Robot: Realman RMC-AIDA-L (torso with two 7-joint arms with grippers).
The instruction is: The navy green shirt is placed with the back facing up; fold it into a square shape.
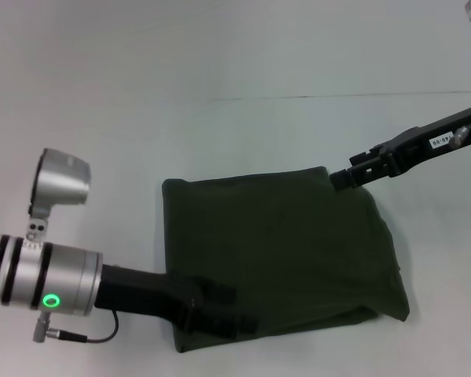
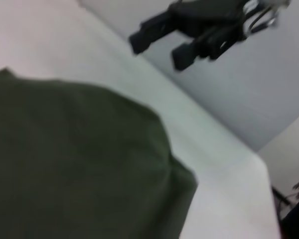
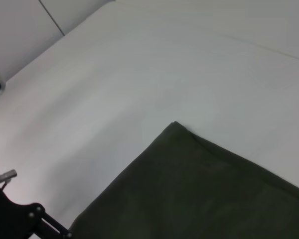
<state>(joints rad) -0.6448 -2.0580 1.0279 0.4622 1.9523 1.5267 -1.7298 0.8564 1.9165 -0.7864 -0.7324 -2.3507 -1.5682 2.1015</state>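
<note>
- Near edge: our left gripper [image 1: 234,316] lies low over the shirt's near-left corner, on or just above the cloth. Its jaws stand open; dark fingers merge with dark cloth.
- Centre: the navy green shirt [image 1: 282,251] rests flat on the white bench [image 1: 220,126], already folded into a compact, roughly four-sided block, somewhat wider than deep. No lettering shows. Its right edge bulges and slants outward toward the near-right corner.
- Far side: our right gripper [image 1: 335,177] sits at the shirt's far-right corner, tips well above the cloth. In the left wrist view its jaws stand wide apart with nothing between them.
- Key relation: the grippers sit at diagonally opposite corners. We judge the bulging right edge lies nearer the right arm for squaring up.
</note>
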